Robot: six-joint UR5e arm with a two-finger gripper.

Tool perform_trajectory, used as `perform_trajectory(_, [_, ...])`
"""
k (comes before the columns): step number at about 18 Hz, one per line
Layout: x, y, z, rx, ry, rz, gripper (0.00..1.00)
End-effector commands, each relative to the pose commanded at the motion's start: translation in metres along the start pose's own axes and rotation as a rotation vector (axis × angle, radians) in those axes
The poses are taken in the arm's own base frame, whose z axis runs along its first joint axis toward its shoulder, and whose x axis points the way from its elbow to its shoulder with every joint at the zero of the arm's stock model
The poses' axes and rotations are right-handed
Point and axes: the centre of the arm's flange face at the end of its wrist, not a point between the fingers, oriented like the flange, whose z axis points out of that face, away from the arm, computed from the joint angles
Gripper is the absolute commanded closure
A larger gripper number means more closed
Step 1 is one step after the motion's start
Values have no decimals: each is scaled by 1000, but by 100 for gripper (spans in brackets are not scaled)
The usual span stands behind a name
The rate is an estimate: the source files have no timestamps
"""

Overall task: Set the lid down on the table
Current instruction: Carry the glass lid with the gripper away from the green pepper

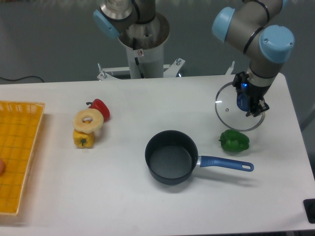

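Saucepan (170, 157) sits lidless. Beyond-right of it, lid (239, 114) lies on or just above table (147, 206), pincer (251, 105) clenched on its blue knob. Release and retreat remain.

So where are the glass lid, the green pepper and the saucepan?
lid (227, 110): fixed camera, clear glass left of knob.
green pepper (234, 140): fixed camera, its middle.
saucepan (170, 163): fixed camera, inside bottom.

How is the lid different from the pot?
The lid is see-through glass; the pot is dark. The lid is a thin disc; the pot is a deep open bowl. The claw is at the lid's blue knob; the pot stands alone with a long blue handle. Both are round and look about equally wide.
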Motion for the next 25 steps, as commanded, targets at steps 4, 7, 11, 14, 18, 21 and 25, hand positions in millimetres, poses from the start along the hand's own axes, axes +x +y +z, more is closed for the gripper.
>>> perform_trajectory(4, [2,1,2,-2,4,5,41])
perform_trajectory(7, [2,4,2,-1,4,-1,41])
perform_trajectory(11, [5,17,2,1,4,24,41])
perform_trajectory(14, [6,22,4,0,6,37,41])
perform_trajectory(18, [7,26,5,-2,7,67,41])
perform_trajectory(21, [7,32,12,4,16,85,41])
perform_trajectory(25, [-5,41,42,8,21,103,41])
